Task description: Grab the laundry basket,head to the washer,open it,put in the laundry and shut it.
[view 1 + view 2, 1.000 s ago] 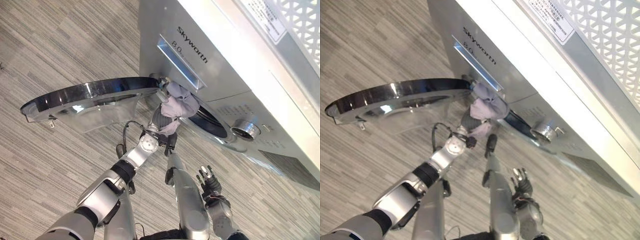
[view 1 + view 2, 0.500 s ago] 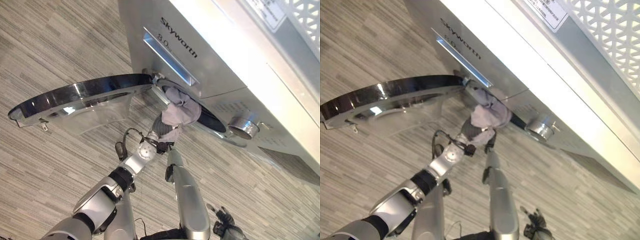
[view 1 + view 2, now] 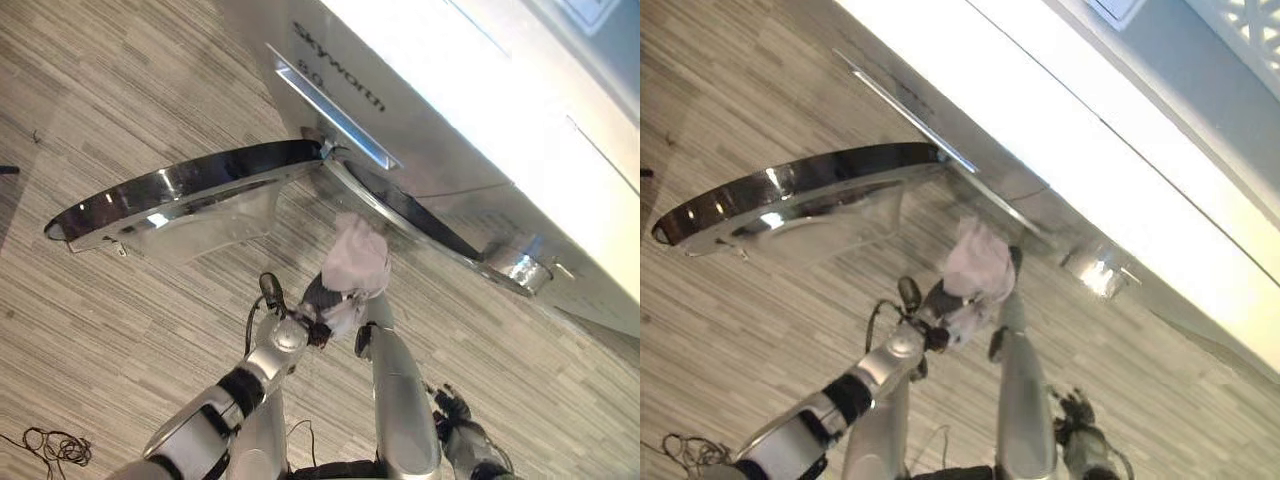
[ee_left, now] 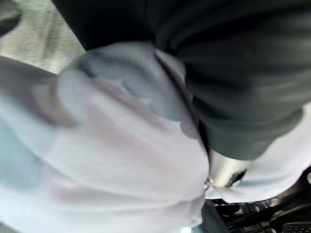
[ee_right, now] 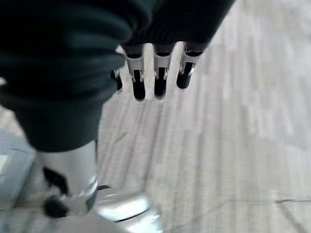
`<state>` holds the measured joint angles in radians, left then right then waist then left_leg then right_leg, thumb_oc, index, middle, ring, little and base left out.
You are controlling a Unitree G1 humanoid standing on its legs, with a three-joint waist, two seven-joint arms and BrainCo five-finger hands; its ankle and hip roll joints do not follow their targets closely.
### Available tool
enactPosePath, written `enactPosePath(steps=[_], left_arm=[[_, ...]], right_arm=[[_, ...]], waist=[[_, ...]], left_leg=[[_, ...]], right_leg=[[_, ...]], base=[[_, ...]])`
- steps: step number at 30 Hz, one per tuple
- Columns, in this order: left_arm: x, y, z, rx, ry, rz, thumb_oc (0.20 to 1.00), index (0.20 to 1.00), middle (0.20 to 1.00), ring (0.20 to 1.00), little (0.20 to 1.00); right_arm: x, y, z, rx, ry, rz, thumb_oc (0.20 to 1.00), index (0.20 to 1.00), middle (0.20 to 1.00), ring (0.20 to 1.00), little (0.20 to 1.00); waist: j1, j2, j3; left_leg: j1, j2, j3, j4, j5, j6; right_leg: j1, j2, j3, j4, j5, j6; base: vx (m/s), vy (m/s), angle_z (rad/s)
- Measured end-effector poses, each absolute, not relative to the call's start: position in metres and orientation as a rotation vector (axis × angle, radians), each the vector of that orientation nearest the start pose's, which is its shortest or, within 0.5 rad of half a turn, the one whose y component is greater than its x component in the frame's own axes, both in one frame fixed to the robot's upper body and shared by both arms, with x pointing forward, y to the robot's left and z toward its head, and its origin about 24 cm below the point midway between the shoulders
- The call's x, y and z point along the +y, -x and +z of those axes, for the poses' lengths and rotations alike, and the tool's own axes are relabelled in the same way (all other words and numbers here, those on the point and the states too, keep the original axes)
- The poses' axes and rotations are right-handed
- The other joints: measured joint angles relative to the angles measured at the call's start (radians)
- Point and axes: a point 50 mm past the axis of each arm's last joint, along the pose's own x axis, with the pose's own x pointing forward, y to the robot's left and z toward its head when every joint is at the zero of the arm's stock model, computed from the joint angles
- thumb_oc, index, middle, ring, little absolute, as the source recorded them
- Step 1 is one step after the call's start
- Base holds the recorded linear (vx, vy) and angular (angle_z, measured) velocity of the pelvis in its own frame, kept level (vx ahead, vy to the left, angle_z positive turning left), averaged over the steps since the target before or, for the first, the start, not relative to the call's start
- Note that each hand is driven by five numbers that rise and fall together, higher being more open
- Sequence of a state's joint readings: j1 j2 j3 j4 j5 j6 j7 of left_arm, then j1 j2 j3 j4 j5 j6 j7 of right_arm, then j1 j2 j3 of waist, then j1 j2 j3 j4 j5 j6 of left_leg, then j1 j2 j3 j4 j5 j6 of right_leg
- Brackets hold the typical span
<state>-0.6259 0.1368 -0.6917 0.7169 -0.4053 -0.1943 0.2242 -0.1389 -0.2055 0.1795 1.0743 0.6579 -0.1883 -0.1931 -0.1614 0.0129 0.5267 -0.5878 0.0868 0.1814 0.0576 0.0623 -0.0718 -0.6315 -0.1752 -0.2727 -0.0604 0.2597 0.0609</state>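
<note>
- Silver-grey and broad, the washer (image 3: 420,95) filled the upper part of the head views, its round loading opening (image 3: 400,205) seen nearly edge-on as a dark slot slanting down toward the robot's right.
- Chrome-rimmed and glass-bowled, the washer door (image 3: 180,200) stood swung wide on its hinge at the opening's upper end, lying out to the robot's left over the wood-grain floor (image 3: 100,330).
- Pale lilac-grey, the bundled laundry (image 3: 355,262) sat just below and in front of the opening, close to its rim but apart from it and outside the drum; the opening lay up and ahead of the bundle, slightly toward the right.
- The left hand (image 3: 320,300) was under and behind the cloth, by far the nearer hand to the washer; the left wrist view showed laundry (image 4: 121,145) bunched against its dark cover, but the fingers were buried in the folds, so how far they were curled could not be told.
- The right hand (image 3: 455,415) hung low beside the body, well clear of the washer, its fingers (image 5: 148,77) straight, side by side and holding nothing above bare floor.
- Judged from this, the coming move was a short push of the bundle forward and up through the opening.
</note>
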Motion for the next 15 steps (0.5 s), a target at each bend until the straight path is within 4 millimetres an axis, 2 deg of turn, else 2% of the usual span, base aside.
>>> enactPosePath(steps=[1,2,4,5,7,10,15], left_arm=[[0.039,-0.334,0.050,0.023,-0.130,-0.349,0.200,0.200,0.200,0.200,0.200],[0.031,-0.347,0.076,-0.047,-0.109,-0.320,0.200,0.200,0.200,0.200,0.200],[0.026,-0.357,0.104,-0.134,-0.078,-0.300,0.200,0.200,0.200,0.200,0.200],[0.026,-0.359,0.108,-0.149,-0.074,-0.287,0.200,0.200,0.200,0.200,0.200],[0.025,-0.365,0.134,-0.231,-0.034,-0.252,0.200,0.200,0.200,0.200,0.200],[0.021,-0.364,0.143,-0.262,-0.006,-0.251,0.200,0.200,0.200,0.200,0.200],[0.017,-0.367,0.134,-0.197,0.038,-0.207,0.200,0.200,0.200,0.200,0.200]], right_arm=[[-0.218,-0.188,-0.120,0.733,-0.205,-0.443,1.000,1.000,1.000,1.000,1.000],[-0.218,-0.198,-0.112,0.678,-0.202,-0.421,1.000,1.000,1.000,1.000,1.000],[-0.215,-0.203,-0.108,0.643,-0.211,-0.408,1.000,1.000,1.000,1.000,1.000],[-0.216,-0.204,-0.107,0.635,-0.203,-0.401,1.000,1.000,1.000,1.000,1.000],[-0.211,-0.208,-0.104,0.612,-0.196,-0.373,1.000,1.000,1.000,1.000,1.000],[-0.210,-0.208,-0.103,0.604,-0.200,-0.372,1.000,1.000,1.000,1.000,1.000],[-0.212,-0.214,-0.096,0.560,-0.200,-0.367,1.000,1.000,1.000,1.000,1.000]], waist=[[-0.010,0.000,0.000],[-0.022,-0.001,0.000],[-0.027,0.000,0.000],[-0.032,0.000,0.000],[-0.047,0.001,0.000],[-0.049,0.002,0.000],[-0.051,-0.001,-0.001]], left_leg=[[-0.003,-0.001,0.001,-0.005,0.003,0.000],[-0.010,-0.002,0.012,-0.018,0.009,0.003],[-0.008,0.000,0.027,-0.035,0.012,0.002],[-0.008,0.001,0.029,-0.040,0.014,0.001],[-0.024,0.008,0.034,-0.051,0.016,-0.003],[-0.042,0.009,0.037,-0.054,0.017,-0.004],[-0.054,0.005,0.039,-0.063,0.017,-0.004]], right_leg=[[-0.006,-0.001,0.001,0.001,0.000,0.000],[-0.027,-0.001,0.012,0.007,0.002,-0.002],[-0.042,-0.002,0.021,0.008,0.002,-0.002],[-0.046,0.000,0.022,0.008,0.002,-0.002],[-0.071,0.007,0.023,0.008,0.001,-0.003],[-0.092,0.008,0.023,0.009,0.000,-0.005],[-0.112,0.004,0.022,0.019,-0.005,-0.003]], base=[[0.03,-0.034,-0.07],[0.02,-0.024,-0.13],[0.02,-0.037,-0.17],[0.03,-0.060,-0.12],[0.03,-0.053,-0.08],[0.00,-0.009,-0.02],[0.02,-0.039,0.00]])
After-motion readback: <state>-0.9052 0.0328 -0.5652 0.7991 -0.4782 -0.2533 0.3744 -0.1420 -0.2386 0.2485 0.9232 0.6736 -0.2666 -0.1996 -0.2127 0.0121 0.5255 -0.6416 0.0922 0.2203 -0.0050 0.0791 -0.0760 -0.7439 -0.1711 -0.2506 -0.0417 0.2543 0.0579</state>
